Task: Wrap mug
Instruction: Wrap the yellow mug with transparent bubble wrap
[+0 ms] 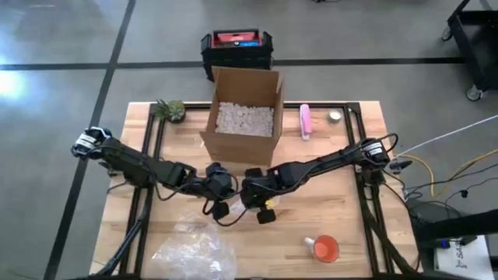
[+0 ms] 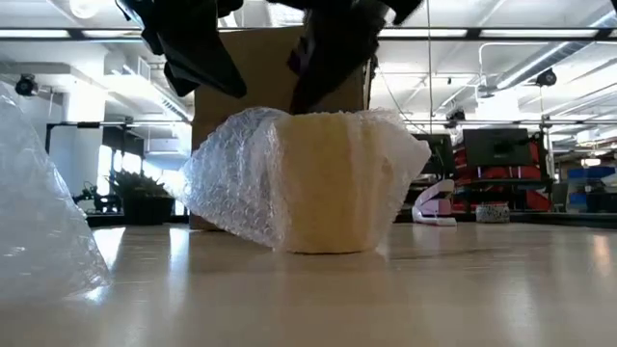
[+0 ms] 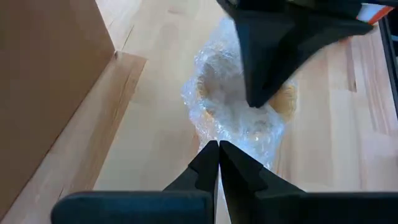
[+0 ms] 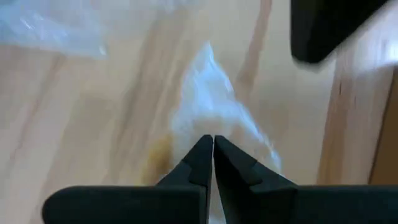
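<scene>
A cream mug (image 2: 333, 193) stands on the table, swathed in clear bubble wrap (image 2: 227, 178); in the left wrist view its yellowish rim (image 3: 287, 99) shows through the wrap. In the high view both arms meet over it and hide it. My left gripper (image 3: 217, 148) is shut, just above the wrap's left side (image 2: 241, 116). My right gripper (image 4: 212, 142) is shut at the top of the wrap, over the mug's mouth. My left gripper's shut tips overlap the wrap's edge (image 3: 249, 140) in its wrist view, but the low view shows a small gap; whether it touches, I cannot tell. My right gripper rests its shut fingertips at the top of the bubble wrap, slanting down from above. The wrapped mug stands upright on the table.
An open cardboard box (image 1: 241, 117) of packing peanuts stands just behind the arms. A small plant (image 1: 170, 110), a pink stapler (image 1: 306, 121), an orange mug (image 1: 324, 249) and a loose heap of bubble wrap (image 1: 194, 250) lie around.
</scene>
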You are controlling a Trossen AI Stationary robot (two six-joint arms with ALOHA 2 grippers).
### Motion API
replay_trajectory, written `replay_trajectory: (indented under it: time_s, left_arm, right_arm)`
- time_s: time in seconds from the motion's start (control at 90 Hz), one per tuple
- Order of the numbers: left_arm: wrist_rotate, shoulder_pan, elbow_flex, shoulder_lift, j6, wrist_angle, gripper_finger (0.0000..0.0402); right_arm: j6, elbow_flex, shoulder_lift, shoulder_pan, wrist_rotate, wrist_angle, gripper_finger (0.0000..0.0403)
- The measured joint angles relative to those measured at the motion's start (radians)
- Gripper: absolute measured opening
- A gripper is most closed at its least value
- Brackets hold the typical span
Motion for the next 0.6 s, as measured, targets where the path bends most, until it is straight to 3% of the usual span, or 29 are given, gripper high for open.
replay_trajectory:
  time_s: [0.6]
  left_arm:
    - [0.0, -0.001, 0.0, 0.0, 0.022, 0.003, 0.0]
  right_arm:
    - [-0.002, -0.003, 0.13, -0.003, -0.035, 0.025, 0.0002]
